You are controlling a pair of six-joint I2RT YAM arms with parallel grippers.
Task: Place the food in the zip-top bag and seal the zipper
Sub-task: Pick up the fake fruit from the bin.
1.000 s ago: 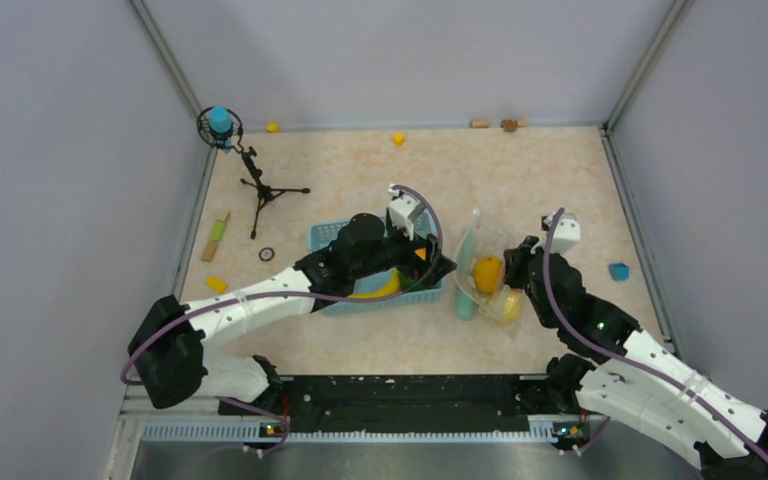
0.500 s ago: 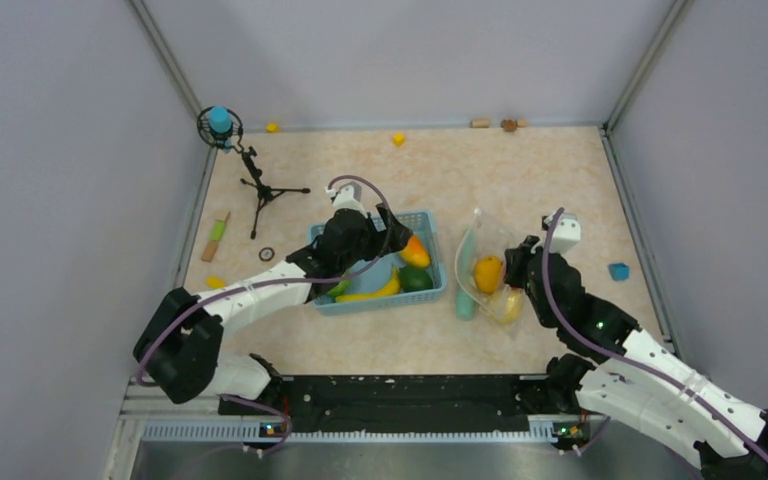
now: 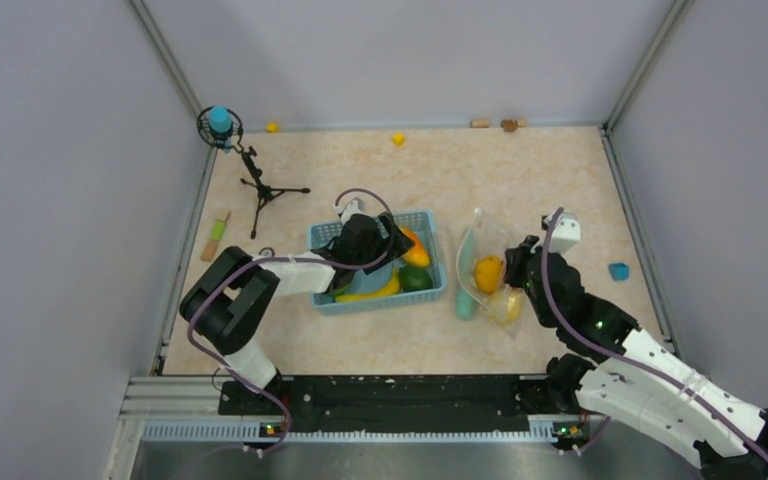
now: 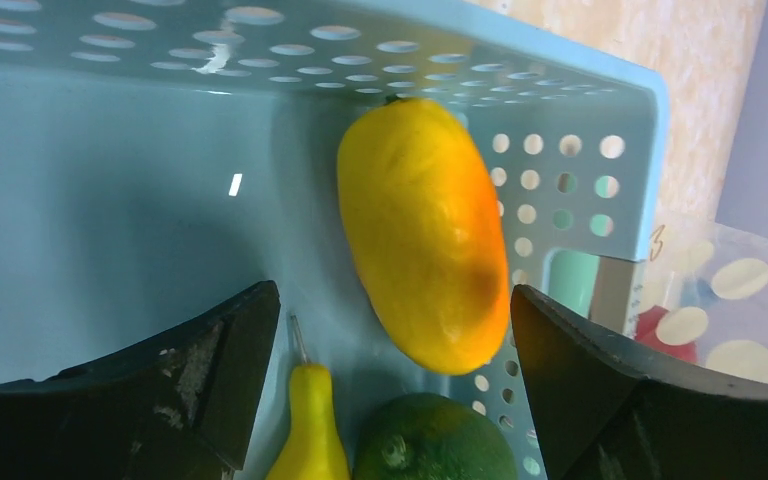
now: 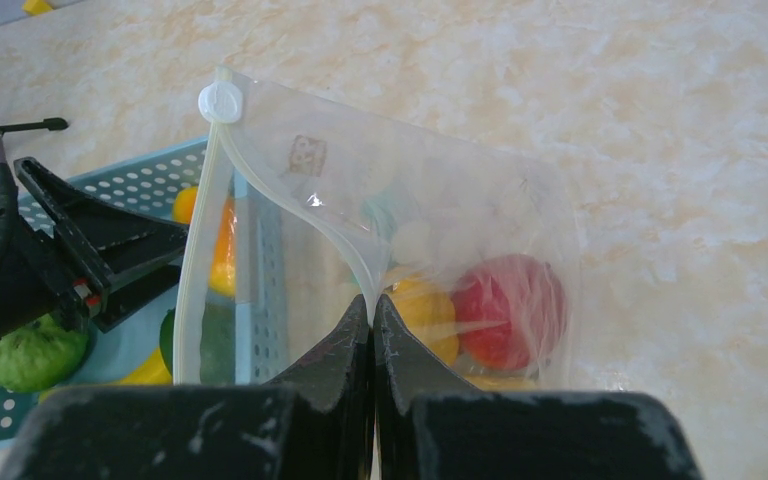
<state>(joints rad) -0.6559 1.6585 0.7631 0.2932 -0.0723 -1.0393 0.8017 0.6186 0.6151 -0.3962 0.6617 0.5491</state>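
Note:
My left gripper (image 3: 392,246) is open and empty, low inside the light-blue basket (image 3: 428,296). In the left wrist view its fingers (image 4: 210,350) flank an orange-yellow mango (image 4: 425,230), a yellow banana (image 4: 310,430) and a dark green fruit (image 4: 430,440). A light green fruit (image 5: 30,355) also lies in the basket. My right gripper (image 5: 373,305) is shut on the zipper rim (image 5: 290,205) of the clear zip-top bag (image 5: 480,200) and holds its mouth open towards the basket. The bag (image 3: 484,232) holds a red fruit (image 5: 510,310) and a yellow fruit (image 5: 425,315).
A long teal stick (image 3: 466,285) lies at the bag's left side. A small tripod (image 3: 260,188) stands at the back left. A wood and green stick (image 3: 216,238) lies at the left, a yellow block (image 3: 398,138) at the back, a blue block (image 3: 618,271) at the right.
My left gripper has drawn back from the basket's right edge near the bag to the inside of the basket, and the left arm has folded. The right gripper and bag have stayed put.

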